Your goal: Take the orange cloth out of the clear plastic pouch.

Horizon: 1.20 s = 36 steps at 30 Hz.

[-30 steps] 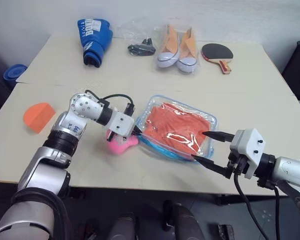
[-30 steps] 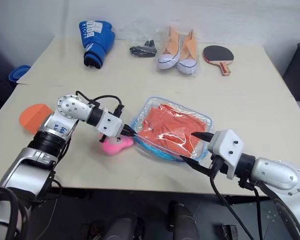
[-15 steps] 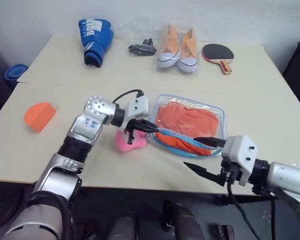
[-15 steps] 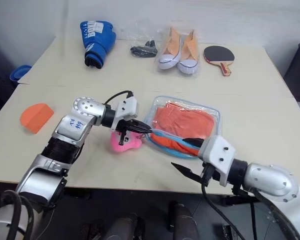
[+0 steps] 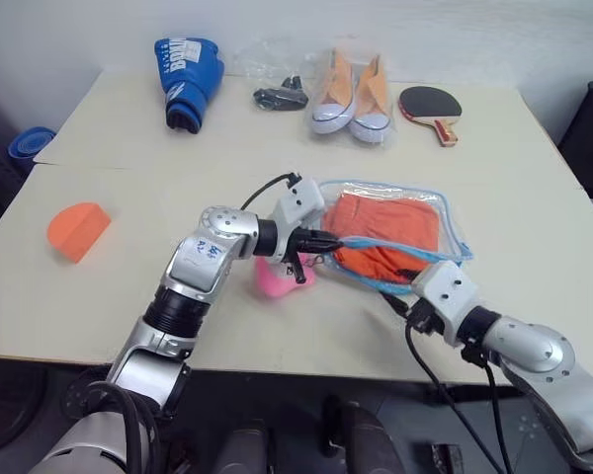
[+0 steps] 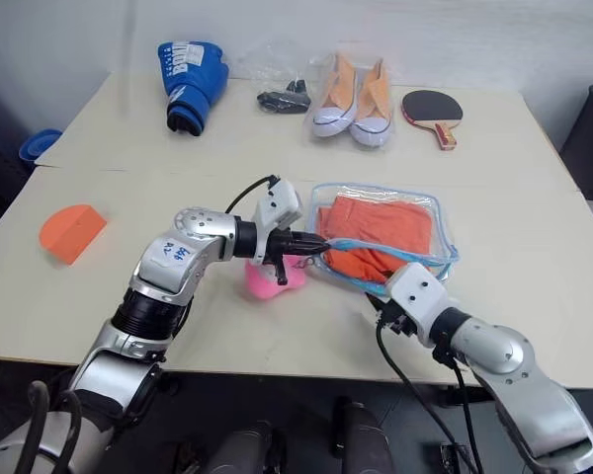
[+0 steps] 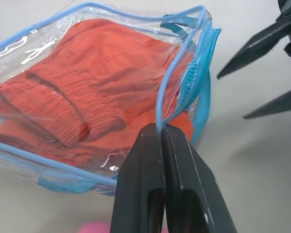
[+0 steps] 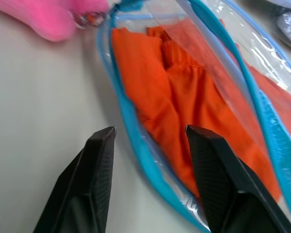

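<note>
Orange cloth [image 8: 184,111] just beyond parted right gripper [image 8: 150,141]

Pouch [image 5: 395,222] is glossy see-through plastic with smooth blue edging, cloth [image 7: 82,92] inside is soft matt orange fabric with a ribbed band. Charm [image 6: 269,281] looks fuzzy pink plush. Desk [image 5: 109,247] is smooth, matt beige.

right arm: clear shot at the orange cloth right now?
Probably yes. The left end effector pinches the clear plastic pouch rim, holding its mouth open; the right end effector is open just before the exposed orange cloth.
</note>
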### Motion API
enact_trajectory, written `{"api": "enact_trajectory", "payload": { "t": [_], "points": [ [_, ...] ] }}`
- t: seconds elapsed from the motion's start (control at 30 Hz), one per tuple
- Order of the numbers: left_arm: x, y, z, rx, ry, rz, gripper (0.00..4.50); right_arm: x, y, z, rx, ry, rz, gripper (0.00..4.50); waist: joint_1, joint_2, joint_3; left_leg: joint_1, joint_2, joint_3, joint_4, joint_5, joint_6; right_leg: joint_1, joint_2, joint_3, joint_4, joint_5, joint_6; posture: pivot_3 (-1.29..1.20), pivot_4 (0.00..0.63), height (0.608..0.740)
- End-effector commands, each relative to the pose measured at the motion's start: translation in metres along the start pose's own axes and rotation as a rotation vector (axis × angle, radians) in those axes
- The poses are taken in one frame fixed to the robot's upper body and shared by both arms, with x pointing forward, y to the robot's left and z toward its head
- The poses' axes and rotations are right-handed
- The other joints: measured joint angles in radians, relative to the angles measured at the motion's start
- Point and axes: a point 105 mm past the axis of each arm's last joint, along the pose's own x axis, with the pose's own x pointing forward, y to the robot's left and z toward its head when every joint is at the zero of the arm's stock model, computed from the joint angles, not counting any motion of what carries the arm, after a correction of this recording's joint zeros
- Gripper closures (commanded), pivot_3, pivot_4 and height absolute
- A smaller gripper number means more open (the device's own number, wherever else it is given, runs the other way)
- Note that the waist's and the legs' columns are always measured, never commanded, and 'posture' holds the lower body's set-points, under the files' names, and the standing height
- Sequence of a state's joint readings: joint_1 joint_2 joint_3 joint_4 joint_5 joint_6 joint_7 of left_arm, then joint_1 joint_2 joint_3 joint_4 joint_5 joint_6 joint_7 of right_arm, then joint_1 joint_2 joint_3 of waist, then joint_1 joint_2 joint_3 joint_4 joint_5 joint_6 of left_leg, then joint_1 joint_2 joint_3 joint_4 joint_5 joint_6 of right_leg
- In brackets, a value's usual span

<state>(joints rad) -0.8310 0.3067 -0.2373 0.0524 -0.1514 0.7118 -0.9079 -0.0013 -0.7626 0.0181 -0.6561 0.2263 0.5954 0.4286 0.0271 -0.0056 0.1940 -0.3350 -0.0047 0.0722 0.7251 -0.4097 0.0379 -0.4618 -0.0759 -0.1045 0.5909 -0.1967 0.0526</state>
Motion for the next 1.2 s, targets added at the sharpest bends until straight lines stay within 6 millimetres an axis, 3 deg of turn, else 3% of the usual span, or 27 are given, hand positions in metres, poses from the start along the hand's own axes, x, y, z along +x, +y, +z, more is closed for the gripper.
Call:
{"api": "enact_trajectory", "payload": {
  "t": [0.03,0.17,0.5,0.6,0.7,0.93,1.2],
  "points": [
    [-0.001,-0.006,0.008,0.046,-0.029,-0.014,4.50,0.002,-0.003,0.008,-0.019,-0.037,-0.024,2.31,-0.001,0.000,0.000,0.000,0.000,0.000,0.000,0.000,0.000,0.000,0.000,0.000,0.000,0.000,0.000,0.00,0.150,0.740],
    [0.001,-0.009,0.009,0.045,-0.039,-0.017,4.50,0.006,-0.005,0.002,-0.110,-0.008,-0.033,3.52,0.000,0.000,0.000,0.000,0.000,0.000,0.000,0.000,0.000,0.000,0.000,0.000,0.000,0.000,0.000,0.00,0.150,0.740],
    [0.005,-0.011,0.012,0.068,-0.054,-0.022,4.50,0.017,-0.009,-0.004,-0.266,0.030,-0.012,3.52,-0.001,0.000,0.000,0.000,0.000,0.000,0.000,0.000,-0.001,0.000,0.000,0.000,0.000,0.000,0.000,0.00,0.150,0.740],
    [0.006,-0.012,0.013,0.077,-0.057,-0.022,4.50,0.019,-0.013,-0.004,-0.302,0.036,-0.033,3.01,-0.001,0.000,0.000,0.000,0.000,0.000,0.000,0.000,-0.001,0.000,0.000,0.000,0.000,0.000,0.000,0.00,0.150,0.740],
    [0.007,-0.014,0.014,0.084,-0.063,-0.030,4.50,0.024,-0.017,-0.006,-0.324,0.046,-0.051,2.07,-0.002,0.000,0.000,0.000,0.000,0.000,0.000,0.000,-0.001,0.000,0.000,0.000,0.000,0.000,0.000,0.00,0.150,0.740],
    [0.007,-0.014,0.017,0.088,-0.073,-0.026,4.50,0.034,-0.013,-0.012,-0.335,0.060,-0.033,2.07,-0.001,0.000,0.000,0.000,0.000,0.000,0.000,0.001,-0.001,0.000,0.000,0.000,0.000,0.000,0.000,0.00,0.150,0.740],
    [0.005,-0.010,0.016,0.095,-0.072,-0.007,4.50,0.028,-0.017,-0.012,-0.422,0.070,-0.015,2.07,-0.002,0.000,0.000,0.000,0.000,0.000,0.000,0.001,-0.002,0.000,0.000,0.000,0.000,0.000,0.000,0.00,0.150,0.740]
  ]
}}
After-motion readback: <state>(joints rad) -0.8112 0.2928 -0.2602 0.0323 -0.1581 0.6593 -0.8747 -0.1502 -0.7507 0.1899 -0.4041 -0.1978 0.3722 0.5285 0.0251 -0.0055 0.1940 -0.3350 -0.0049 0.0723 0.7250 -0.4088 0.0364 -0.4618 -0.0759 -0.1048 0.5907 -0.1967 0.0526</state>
